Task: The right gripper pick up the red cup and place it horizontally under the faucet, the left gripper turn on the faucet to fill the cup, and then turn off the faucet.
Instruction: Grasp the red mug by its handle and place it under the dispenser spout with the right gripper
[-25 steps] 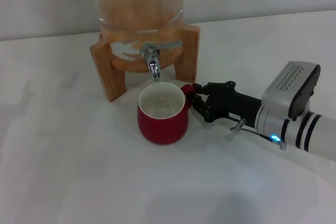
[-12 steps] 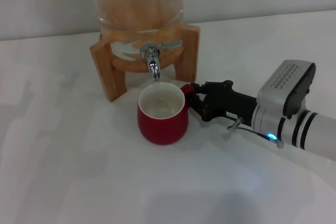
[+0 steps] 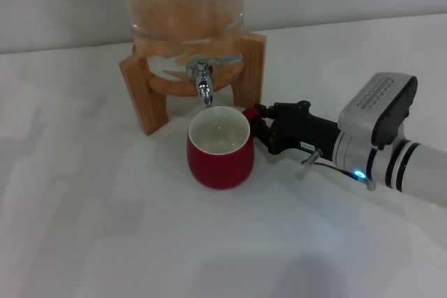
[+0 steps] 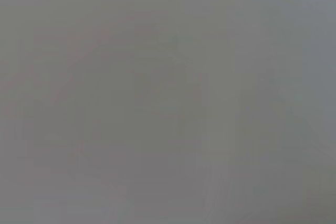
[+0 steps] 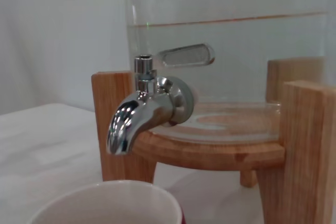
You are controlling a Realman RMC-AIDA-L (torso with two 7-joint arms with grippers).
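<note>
Cup: the red cup [image 3: 220, 153] is seen as a squat, rounded ceramic mug, dark red and glossy outside, white inside, standing upright on the worktop [image 3: 105, 228]; only its white rim [image 5: 105, 203] is shown in the right wrist view.
Cup position: it is placed just in front of the wooden stand [image 3: 143, 95], with the spout slightly behind the rim's far edge.
Faucet: the faucet [image 3: 203, 83] is made of polished chrome, with a curved downward spout [image 5: 126, 127] and a flat lever handle [image 5: 186, 55] turned sideways.
Dispenser: a clear glass vessel [image 5: 231, 35] is carried on the stand, whose square legs and round ring are of light wood.
Worktop: a plain white, matte surface is seen.
Right tool: the right gripper [image 3: 255, 125], black and jointed on a silver-grey arm with a blue light, is closed narrowly on the cup's red loop handle at the side away from the robot's left.
Left tool: nothing of the left gripper is shown; its wrist view is a featureless grey.
</note>
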